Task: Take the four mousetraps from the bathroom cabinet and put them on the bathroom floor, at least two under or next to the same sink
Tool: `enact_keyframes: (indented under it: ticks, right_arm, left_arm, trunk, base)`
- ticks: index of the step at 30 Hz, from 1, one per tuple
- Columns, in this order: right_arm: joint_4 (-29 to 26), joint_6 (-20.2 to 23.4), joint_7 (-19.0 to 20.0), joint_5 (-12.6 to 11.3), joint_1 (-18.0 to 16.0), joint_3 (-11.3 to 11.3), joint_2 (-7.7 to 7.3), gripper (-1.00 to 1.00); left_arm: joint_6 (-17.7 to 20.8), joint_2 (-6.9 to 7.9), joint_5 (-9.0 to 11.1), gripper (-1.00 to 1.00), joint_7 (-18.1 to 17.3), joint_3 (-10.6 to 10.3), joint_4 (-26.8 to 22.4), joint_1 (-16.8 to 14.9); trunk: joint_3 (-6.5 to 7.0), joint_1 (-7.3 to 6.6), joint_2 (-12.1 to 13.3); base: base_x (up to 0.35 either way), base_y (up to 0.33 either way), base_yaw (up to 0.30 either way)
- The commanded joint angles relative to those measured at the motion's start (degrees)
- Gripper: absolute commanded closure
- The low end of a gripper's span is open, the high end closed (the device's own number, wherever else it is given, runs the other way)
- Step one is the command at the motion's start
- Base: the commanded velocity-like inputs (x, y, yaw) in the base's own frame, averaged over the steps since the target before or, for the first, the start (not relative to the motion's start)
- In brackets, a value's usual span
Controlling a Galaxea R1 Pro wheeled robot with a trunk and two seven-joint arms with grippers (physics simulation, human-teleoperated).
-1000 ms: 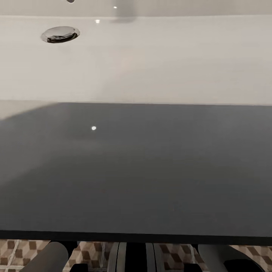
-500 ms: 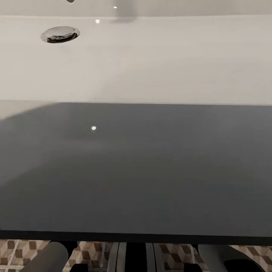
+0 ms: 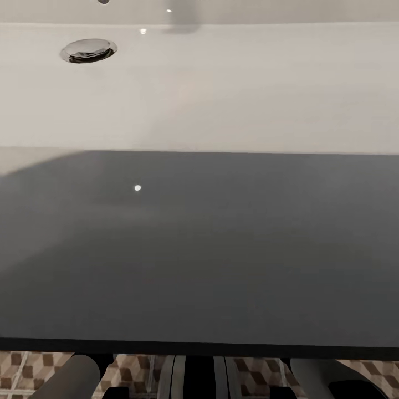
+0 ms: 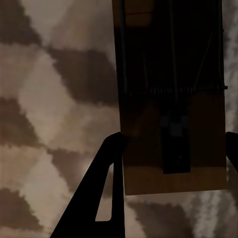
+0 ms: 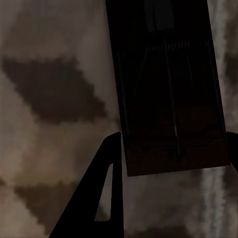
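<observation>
Each gripper, left (image 4: 171, 148) and right (image 5: 173, 148), clamped a mousetrap (image 4: 171, 99) (image 5: 166, 84) low over cube-patterned floor tiles (image 4: 54, 99), likely for placement beneath the white sink (image 3: 221, 88).

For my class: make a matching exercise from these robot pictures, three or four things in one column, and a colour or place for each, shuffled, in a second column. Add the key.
Things:
1. drain
2. floor tiles
3. mousetrap
4. sink unit's top

Descriptions:
A. between the left gripper's fingers
B. brown and beige cube pattern
C. dark grey, flat
D. shiny metal, in the white basin

Pairs: 1-D, 2-B, 3-A, 4-C
</observation>
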Motion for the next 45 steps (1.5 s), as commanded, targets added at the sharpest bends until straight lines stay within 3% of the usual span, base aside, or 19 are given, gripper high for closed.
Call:
enact_keyframes:
  ticks: [1, 45]
  right_arm:
    - [0.09, -0.26, -0.11, -0.68, -0.03, 0.32, -0.01, 1.0]
    - [0.09, -0.26, -0.11, -0.68, -0.03, 0.32, -0.01, 1.0]
  left_arm:
    - [0.26, 0.07, 0.52, 1.0, 0.64, -0.38, -0.1, -0.01]
    - [0.26, 0.07, 0.62, 1.0, 0.64, -0.33, -0.09, -0.01]
  trunk:
    - [-0.03, 0.0, -0.01]
    - [-0.03, 0.0, -0.01]
  base:
    - [0.0, 0.0, 0.0]
    - [-0.009, 0.0, 0.0]
